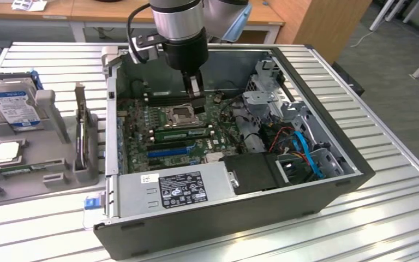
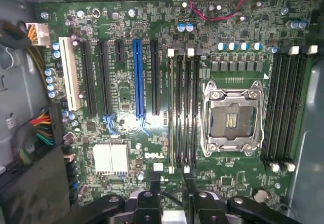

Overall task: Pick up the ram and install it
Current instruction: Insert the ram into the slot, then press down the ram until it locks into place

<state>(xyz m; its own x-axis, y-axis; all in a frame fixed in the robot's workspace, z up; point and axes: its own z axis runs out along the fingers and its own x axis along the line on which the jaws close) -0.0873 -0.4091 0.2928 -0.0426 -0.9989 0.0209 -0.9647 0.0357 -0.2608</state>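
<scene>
One uneven push worried me: the ram [image 1: 184,131] lay along the slots [image 2: 183,107] below my hand [image 1: 192,98], grip impossible to tell, and could have jammed crooked.

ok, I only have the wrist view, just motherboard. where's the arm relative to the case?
Observer: The gripper is down inside the open computer case, above the motherboard, at the right-hand edge of the CPU socket in the exterior view.
Operator: anything outside the case?
Observer: A grey parts tray sits on the slatted table, to the exterior view's left of the case.
Operator: what's in it?
Observer: A hard drive with a blue-and-white label stands in a holder at the tray's far end.
Operator: anything else?
Observer: An expansion card stands on edge in the tray, close to the case wall.
</scene>
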